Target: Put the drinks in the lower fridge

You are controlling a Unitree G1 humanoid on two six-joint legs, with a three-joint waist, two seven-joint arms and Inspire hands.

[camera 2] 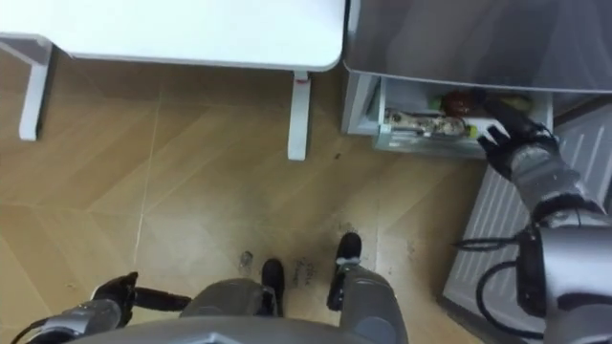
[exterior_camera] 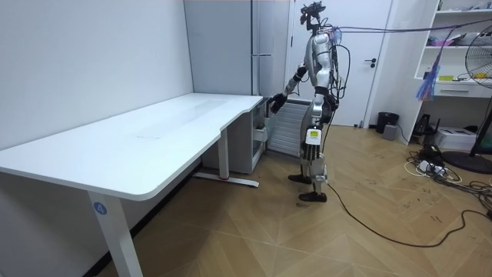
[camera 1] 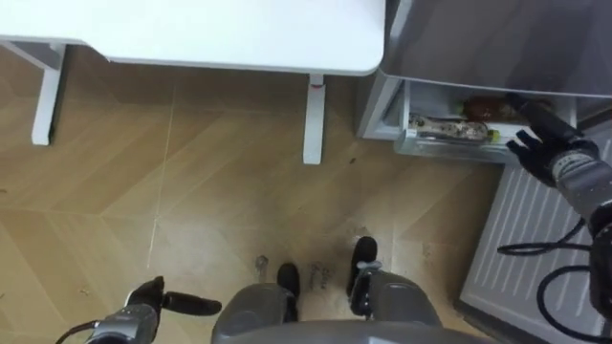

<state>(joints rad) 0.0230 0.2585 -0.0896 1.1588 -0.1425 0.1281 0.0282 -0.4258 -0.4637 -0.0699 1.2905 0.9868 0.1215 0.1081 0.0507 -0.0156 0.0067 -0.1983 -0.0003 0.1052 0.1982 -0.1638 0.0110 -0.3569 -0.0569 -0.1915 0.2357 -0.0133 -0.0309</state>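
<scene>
At the open lower fridge [camera 1: 381, 107], right hand [camera 1: 547, 145] reaches forward, fingers spread, empty. Left hand [camera 1: 145, 300] hangs low, fingers relaxed.

We see a floor [camera 1: 191, 191] of pale wood parquet, smooth with a soft sheen. The surface [camera 1: 239, 33] is white, smooth and matt, on white-painted metal legs [camera 1: 314, 119]. The fridge [camera 1: 497, 38] looks like grey brushed metal; its open door [camera 1: 521, 239] shows ribbed white plastic inside. The right hand [camera 1: 540, 143] is matt black.
</scene>
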